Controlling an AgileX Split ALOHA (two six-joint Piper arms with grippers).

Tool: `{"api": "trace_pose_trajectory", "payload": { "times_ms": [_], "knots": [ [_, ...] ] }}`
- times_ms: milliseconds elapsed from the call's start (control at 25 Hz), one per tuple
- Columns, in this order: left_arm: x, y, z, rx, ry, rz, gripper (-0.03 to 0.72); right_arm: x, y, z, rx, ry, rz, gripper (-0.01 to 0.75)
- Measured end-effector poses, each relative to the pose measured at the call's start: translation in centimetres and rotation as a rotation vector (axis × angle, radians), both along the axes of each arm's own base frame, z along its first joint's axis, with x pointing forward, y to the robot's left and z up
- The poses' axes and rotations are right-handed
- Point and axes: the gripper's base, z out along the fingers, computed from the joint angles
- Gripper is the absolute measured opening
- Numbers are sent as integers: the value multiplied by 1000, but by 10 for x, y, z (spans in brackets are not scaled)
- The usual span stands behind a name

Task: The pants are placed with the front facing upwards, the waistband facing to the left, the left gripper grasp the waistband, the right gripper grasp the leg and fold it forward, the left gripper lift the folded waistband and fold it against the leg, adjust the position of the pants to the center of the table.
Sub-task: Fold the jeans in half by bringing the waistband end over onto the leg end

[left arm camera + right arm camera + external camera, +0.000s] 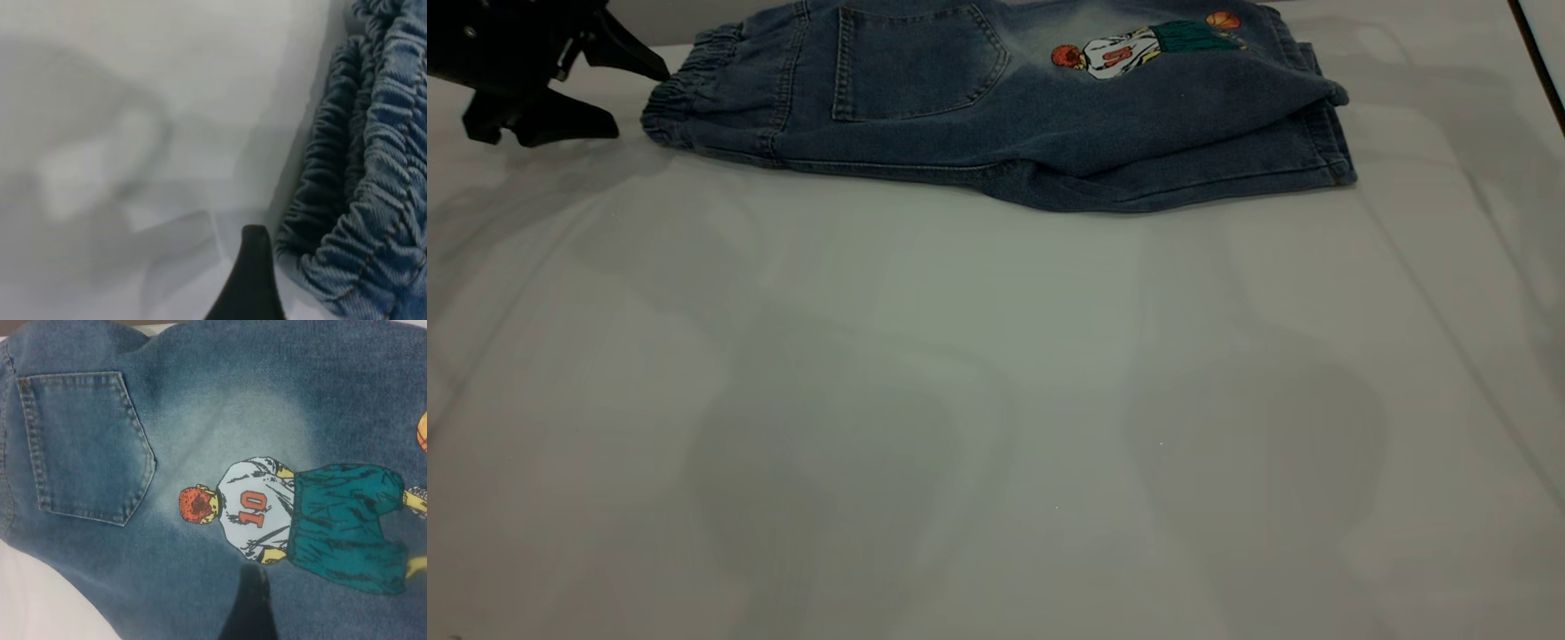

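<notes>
The blue denim pants point(1049, 133) lie folded lengthwise at the far side of the white table point(996, 400), back side up, showing the pocket point(911, 62) and basketball-player patch point(1138, 49). The ruched waistband point(694, 84) points left, the leg hems right. My left gripper point(640, 105) stands open just left of the waistband, its upper fingertip touching or almost touching the gathers. In the left wrist view one black finger point(250, 280) sits beside the waistband point(360, 200). The right gripper hovers over the patch point(293, 520); only one finger point(248, 607) shows, holding nothing.
A dark strip point(1538, 62) runs along the table's far right edge. Bare white tabletop stretches across the whole near half, in front of the pants.
</notes>
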Motion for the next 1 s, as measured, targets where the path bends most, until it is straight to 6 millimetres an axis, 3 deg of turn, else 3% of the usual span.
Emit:
{"api": "trace_pose_trajectory", "payload": {
  "times_ms": [200,600,760,1000],
  "knots": [
    [1,-7,-15,-47,23,19,580,0,0,0,1,0,-2,519],
    [5,-13,-18,-35,7,39,554,0,0,0,-2,-3,3,519],
    [6,-17,-20,-30,-5,44,475,0,1,1,8,-7,9,519],
    [6,-20,-31,-68,-2,31,268,-1,15,5,71,-39,60,519]
  ]
}}
